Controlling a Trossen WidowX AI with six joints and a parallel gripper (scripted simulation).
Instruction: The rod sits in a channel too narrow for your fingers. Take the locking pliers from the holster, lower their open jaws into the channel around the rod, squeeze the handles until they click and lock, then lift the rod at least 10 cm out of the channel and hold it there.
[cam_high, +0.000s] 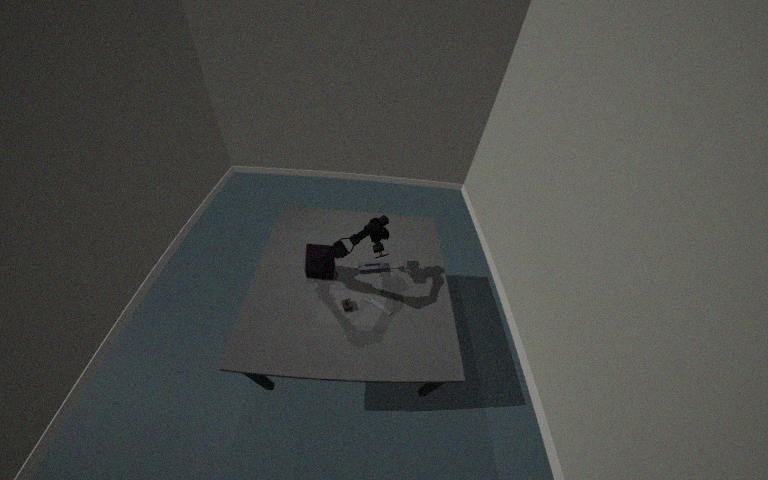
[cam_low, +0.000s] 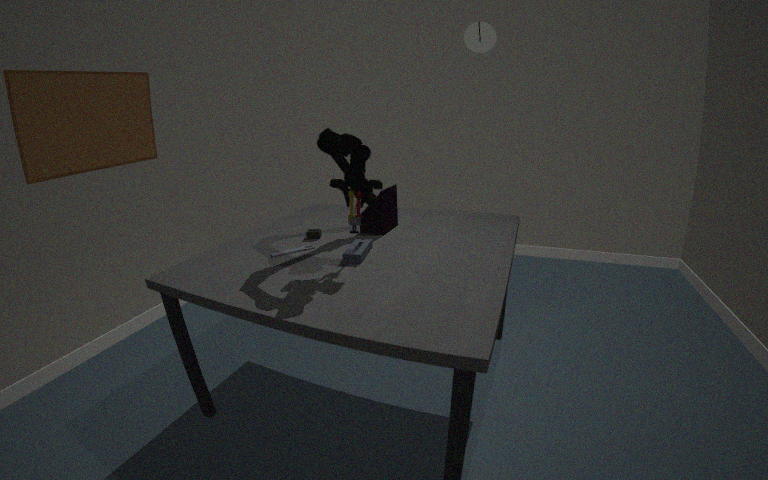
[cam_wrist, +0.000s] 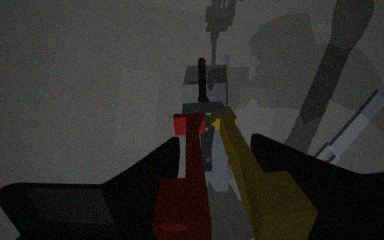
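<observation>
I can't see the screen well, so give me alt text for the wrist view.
The gripper is shut on locking pliers with one red and one yellow handle, pointing toward a pale block beyond on the grey table.
</observation>
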